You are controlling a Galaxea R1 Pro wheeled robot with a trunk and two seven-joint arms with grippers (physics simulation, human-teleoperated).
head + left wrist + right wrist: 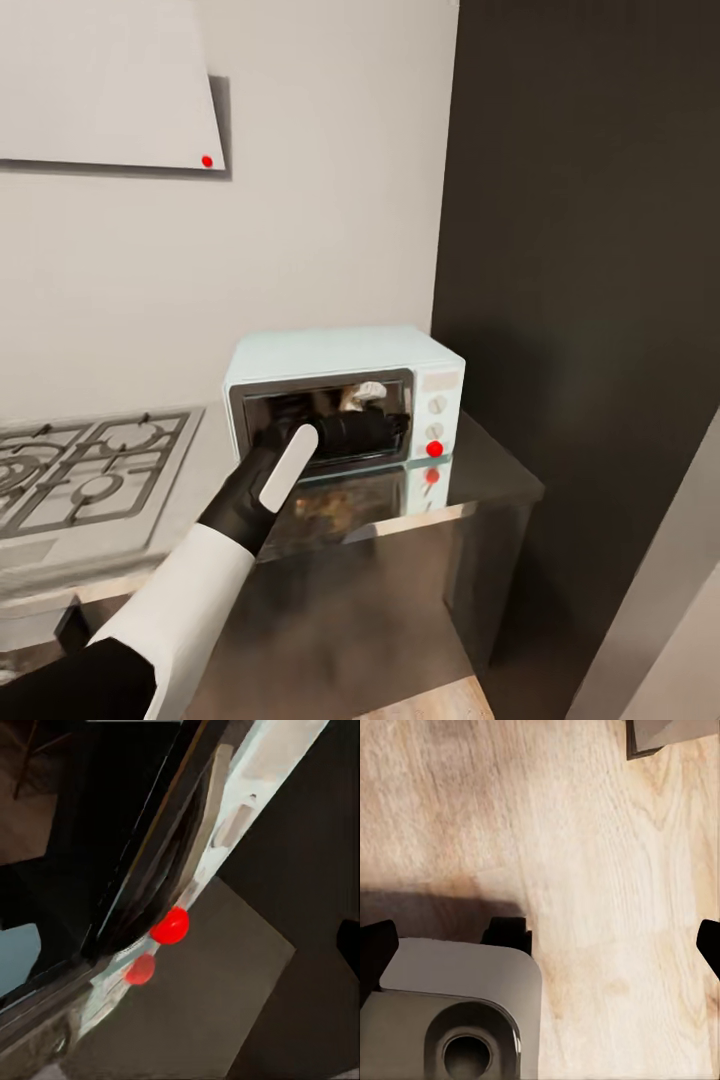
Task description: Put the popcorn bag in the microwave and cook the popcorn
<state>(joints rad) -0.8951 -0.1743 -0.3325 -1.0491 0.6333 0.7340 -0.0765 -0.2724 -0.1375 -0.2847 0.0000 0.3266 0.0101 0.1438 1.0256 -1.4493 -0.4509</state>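
The pale mint-blue microwave [340,358] stands on the grey metal countertop [490,475] against the wall. Its dark glass door looks shut. Through the glass a tan and white crumpled shape [358,396] shows, likely the popcorn bag. My left gripper [392,428] reaches across the door toward the white knob panel [438,405] with its red indicator dot [434,449]. In the left wrist view the red dot [170,925] is very close, and one dark fingertip [349,937] sits at the frame's edge, so the jaws stand wide apart. My right gripper [540,945] hangs open over the pale wood floor [607,855].
A gas hob [85,470] lies on the counter to the microwave's left, under a white slanted hood [100,80]. A tall dark cabinet [590,250] rises right of the microwave. The counter ends just right of it. My grey base [450,1012] shows below the right gripper.
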